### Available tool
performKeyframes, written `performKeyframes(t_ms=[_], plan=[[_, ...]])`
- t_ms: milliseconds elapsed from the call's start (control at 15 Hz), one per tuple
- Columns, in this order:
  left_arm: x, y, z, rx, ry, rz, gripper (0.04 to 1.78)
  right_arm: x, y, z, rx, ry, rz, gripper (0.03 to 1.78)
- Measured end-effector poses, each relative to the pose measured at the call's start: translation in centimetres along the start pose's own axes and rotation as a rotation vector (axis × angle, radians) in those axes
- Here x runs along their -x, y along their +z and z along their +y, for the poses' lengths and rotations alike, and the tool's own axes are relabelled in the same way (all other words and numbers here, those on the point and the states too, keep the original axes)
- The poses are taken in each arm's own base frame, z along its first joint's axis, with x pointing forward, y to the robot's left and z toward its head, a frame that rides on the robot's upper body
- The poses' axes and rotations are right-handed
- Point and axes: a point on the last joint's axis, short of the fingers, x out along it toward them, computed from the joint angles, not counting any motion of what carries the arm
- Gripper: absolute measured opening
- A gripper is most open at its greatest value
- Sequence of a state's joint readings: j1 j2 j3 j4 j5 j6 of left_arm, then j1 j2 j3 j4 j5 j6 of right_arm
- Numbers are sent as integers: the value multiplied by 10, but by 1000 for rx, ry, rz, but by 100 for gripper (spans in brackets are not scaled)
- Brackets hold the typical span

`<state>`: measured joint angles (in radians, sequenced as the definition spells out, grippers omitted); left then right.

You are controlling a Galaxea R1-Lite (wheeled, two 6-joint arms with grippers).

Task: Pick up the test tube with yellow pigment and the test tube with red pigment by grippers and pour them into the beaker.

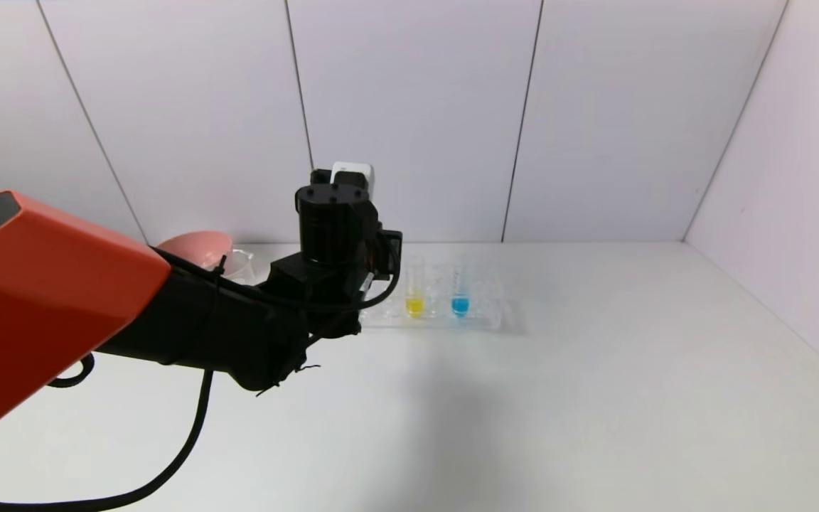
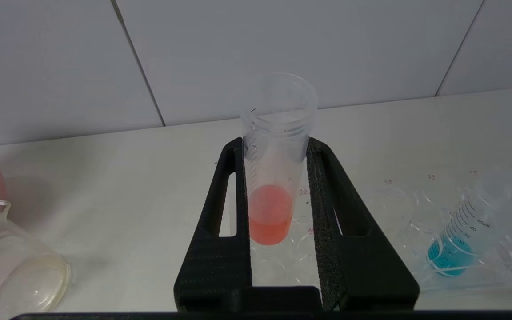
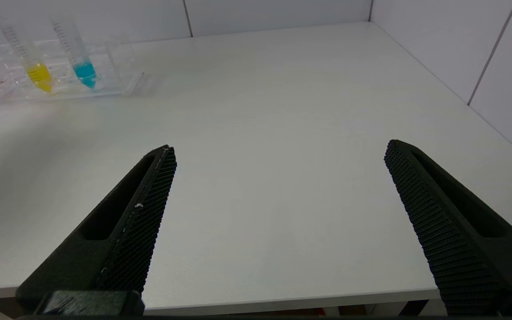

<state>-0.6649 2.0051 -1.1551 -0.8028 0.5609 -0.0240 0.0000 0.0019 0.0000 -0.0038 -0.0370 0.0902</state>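
Note:
My left gripper (image 2: 276, 141) is shut on the test tube with red pigment (image 2: 270, 213), with one finger pressed on each side of its upper part. The tube is upright over the left end of the clear rack (image 2: 398, 200). In the head view my left wrist (image 1: 331, 227) hides this tube. The test tube with yellow pigment (image 1: 414, 295) stands in the rack (image 1: 495, 313); it also shows in the right wrist view (image 3: 38, 73). The beaker (image 1: 242, 263) stands left of the rack, and also appears in the left wrist view (image 2: 11, 262). My right gripper (image 3: 278, 149) is open and empty above the table's front edge.
A blue-bottomed tube (image 1: 460, 295) stands in the rack right of the yellow one. A pink bowl (image 1: 196, 249) sits behind the beaker by the back wall. White walls close in the back and right of the table (image 1: 594, 398).

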Motion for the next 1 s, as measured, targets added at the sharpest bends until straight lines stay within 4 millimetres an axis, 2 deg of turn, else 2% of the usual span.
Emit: performKeyframes(t_ms=[400, 600, 733, 1000], plan=[[7, 9, 1, 9, -13, -14, 42, 0, 0, 0, 0, 0, 0, 171], [18, 13, 16, -5, -89, 21, 42, 0, 0, 0, 0, 0, 0, 171], [29, 12, 44, -17, -168, 64, 42, 0, 0, 0, 0, 0, 0, 171], [57, 18, 129, 2, -300, 127, 42, 0, 0, 0, 0, 0, 0, 171]])
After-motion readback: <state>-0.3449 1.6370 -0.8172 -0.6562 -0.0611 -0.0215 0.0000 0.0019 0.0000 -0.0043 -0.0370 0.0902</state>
